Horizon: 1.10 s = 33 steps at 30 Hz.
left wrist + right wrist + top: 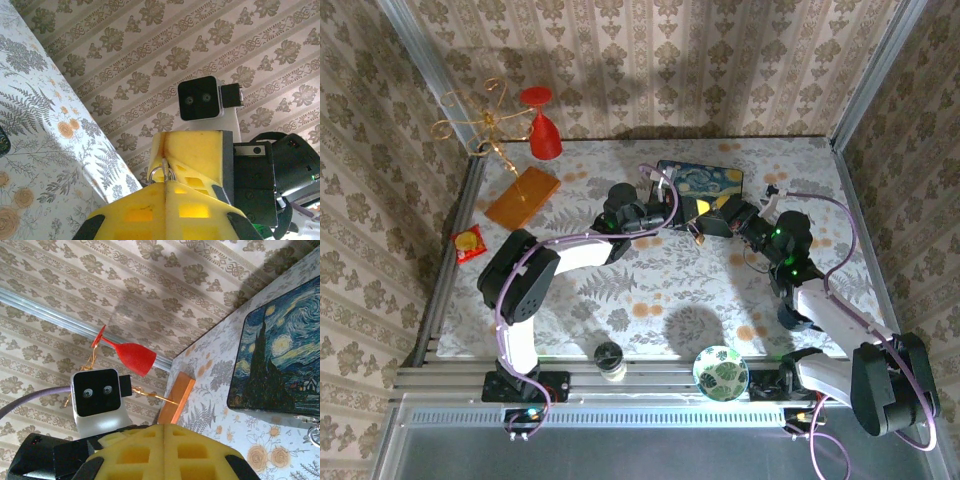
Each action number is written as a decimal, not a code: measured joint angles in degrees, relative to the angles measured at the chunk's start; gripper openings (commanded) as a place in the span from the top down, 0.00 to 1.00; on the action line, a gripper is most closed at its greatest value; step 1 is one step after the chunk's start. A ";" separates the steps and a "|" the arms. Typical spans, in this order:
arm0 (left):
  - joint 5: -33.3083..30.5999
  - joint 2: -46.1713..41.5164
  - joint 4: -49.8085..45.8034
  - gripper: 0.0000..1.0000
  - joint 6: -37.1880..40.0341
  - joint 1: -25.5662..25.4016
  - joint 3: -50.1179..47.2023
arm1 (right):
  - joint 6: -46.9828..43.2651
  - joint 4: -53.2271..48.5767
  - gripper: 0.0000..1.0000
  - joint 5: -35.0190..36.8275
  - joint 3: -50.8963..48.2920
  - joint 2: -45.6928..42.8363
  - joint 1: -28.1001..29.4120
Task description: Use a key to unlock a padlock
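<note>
Clamping the likely light, slippery padlock (162,174) by its body, left pincer (165,185) is gripping tight; right pincer (165,429) is pressing together, load hidden.

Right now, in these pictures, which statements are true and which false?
1. The left pincer and the right pincer meet close to the starry-night box. True.
2. The green patterned bowl stands by the far wall. False: it sits at the near edge, between the arm bases.
3. The red glass is beside the gold wire ornament. True.
4. The left pincer's fingers are spread wide. False: they are closed, a small silvery loop at their tips.
</note>
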 measured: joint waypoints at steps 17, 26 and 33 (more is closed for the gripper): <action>6.49 -13.00 -57.31 1.00 39.43 3.82 13.20 | -12.59 -16.48 0.64 -7.85 2.97 -6.95 -2.75; 10.56 -15.54 -83.19 1.00 59.21 2.27 21.29 | -20.33 -17.42 0.58 -23.26 5.97 -6.58 -2.86; 11.50 -13.60 -90.58 1.00 63.65 0.98 23.58 | -23.98 -18.56 0.41 -27.45 6.08 -7.93 -2.32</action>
